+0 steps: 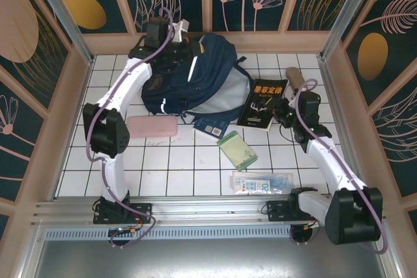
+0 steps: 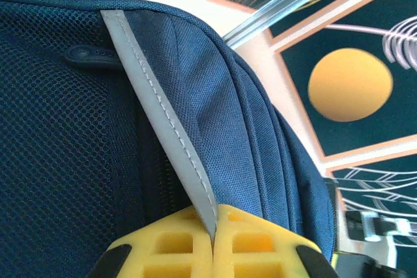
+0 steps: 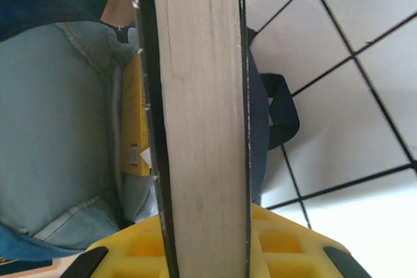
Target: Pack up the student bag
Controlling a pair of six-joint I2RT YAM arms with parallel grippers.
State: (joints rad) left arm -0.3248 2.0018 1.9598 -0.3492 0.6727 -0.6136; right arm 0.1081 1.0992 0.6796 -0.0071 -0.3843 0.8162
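The student bag [image 1: 195, 76] lies at the far middle of the table [image 1: 189, 161], mouth open on grey lining [image 1: 218, 105]. The left pincer [image 2: 214, 229] is clenched on its reflective stripe [image 2: 163, 128]; the right pincer [image 3: 205, 239] grips a black book [image 3: 199, 96] edge-on, half hiding a yellow item [image 3: 135, 122] too obscured to identify.

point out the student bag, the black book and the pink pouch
student bag [image 1: 212, 69], top external view, navy upper body panel
black book [image 1: 259, 105], top external view, middle of the cover
pink pouch [image 1: 152, 126], top external view, centre of its flat face
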